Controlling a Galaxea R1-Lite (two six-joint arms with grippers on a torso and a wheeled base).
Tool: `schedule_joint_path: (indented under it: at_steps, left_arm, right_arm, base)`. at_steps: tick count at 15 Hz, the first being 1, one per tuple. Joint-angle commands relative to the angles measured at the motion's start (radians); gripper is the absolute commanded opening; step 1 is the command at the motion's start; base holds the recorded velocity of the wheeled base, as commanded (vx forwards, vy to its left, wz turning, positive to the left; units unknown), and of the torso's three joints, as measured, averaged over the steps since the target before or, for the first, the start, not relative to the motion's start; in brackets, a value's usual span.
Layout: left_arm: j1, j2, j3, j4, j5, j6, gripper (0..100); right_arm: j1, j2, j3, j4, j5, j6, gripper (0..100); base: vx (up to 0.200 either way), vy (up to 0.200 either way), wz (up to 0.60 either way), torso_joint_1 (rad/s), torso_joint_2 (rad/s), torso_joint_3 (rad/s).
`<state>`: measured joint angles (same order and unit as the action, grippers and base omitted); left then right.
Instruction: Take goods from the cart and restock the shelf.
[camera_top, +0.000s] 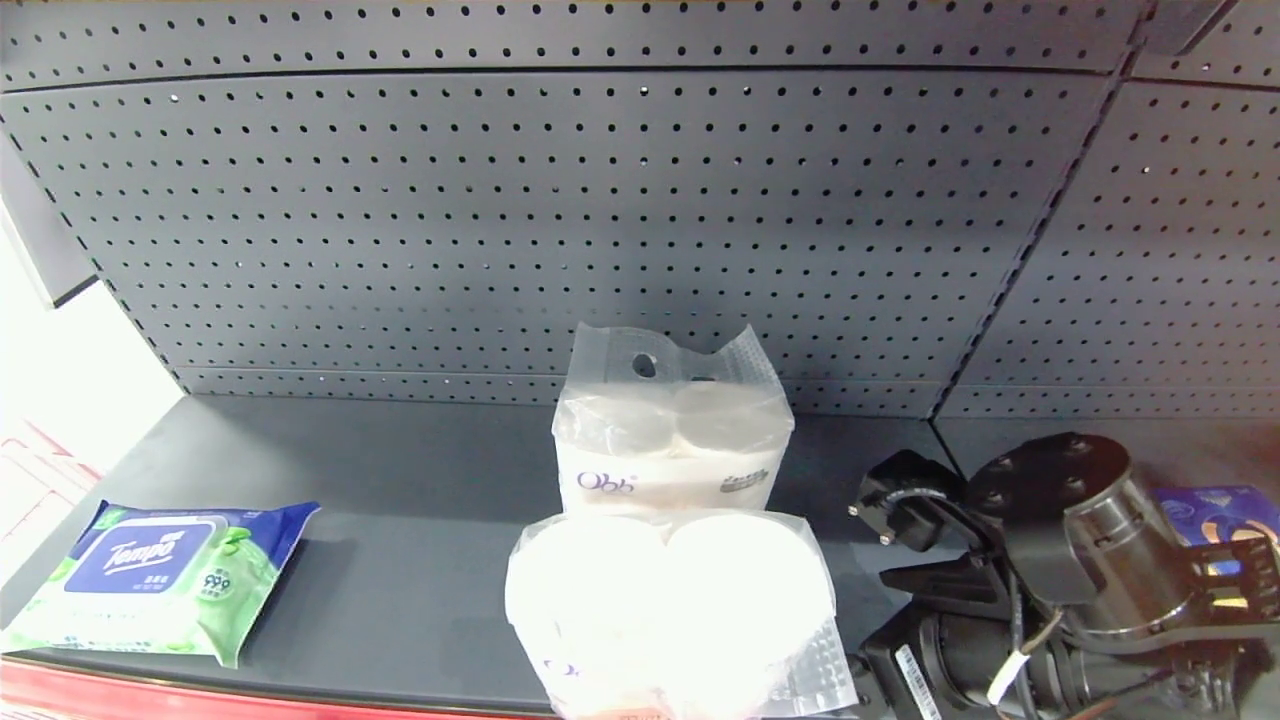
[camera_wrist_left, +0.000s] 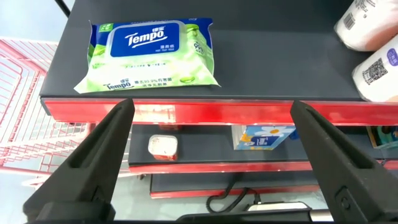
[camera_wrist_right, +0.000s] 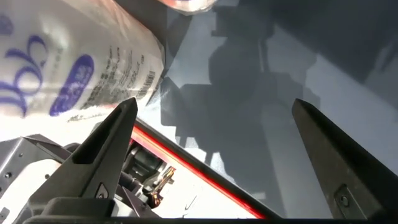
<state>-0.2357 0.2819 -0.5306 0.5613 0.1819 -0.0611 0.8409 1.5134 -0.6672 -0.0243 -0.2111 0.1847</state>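
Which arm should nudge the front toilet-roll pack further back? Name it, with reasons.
Right, probably. The right gripper is open right beside the front toilet-roll pack; the left gripper, also open, is off the shelf edge facing the wipes pack.

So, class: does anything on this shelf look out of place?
The front roll pack sits right at the shelf's red edge and seems to overhang it; the back pack stands well in.

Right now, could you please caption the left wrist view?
Open left gripper facing the red-edged shelf bearing a wet-wipes pack.
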Motion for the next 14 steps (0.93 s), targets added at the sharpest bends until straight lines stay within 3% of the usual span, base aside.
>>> schedule_joint_path:
  at_steps: [1,4,8,11,12,14]
  left_arm:
    - [0.000,0.002,0.000,0.000,0.001,0.000,100]
    - [-0.004,0.005,0.001,-0.001,-0.009,0.001,100]
    - [-0.010,-0.010,0.049,-0.047,-0.081,0.000,100]
    - [-0.010,-0.050,0.110,-0.098,-0.130,0.000,100]
    - [-0.008,-0.079,0.124,-0.095,-0.154,-0.002,100]
    - [-0.005,-0.125,0.161,-0.092,-0.153,-0.003,100]
  right_arm:
    - [-0.006,-0.055,0.037,0.001,-0.017,-0.002,100]
    - [-0.036,-0.222,0.141,0.001,-0.091,-0.008,100]
    - [-0.223,-0.519,0.202,0.012,-0.208,-0.097,100]
    - [-0.463,-0.757,0.252,0.015,-0.220,-0.298,100]
    - [-0.652,-0.840,0.232,0.081,-0.225,-0.363,100]
    - [-0.878,-0.946,0.167,0.290,-0.199,-0.369,100]
  base:
    - [0.000,0.000,0.00,0.000,0.00,0.000]
    - [0.000,0.000,0.00,0.000,0.00,0.000]
    - [0.000,0.000,0.00,0.000,0.00,0.000]
    - [0.000,0.000,0.00,0.000,0.00,0.000]
    - [0.000,0.000,0.00,0.000,0.00,0.000]
    - [0.000,0.000,0.00,0.000,0.00,0.000]
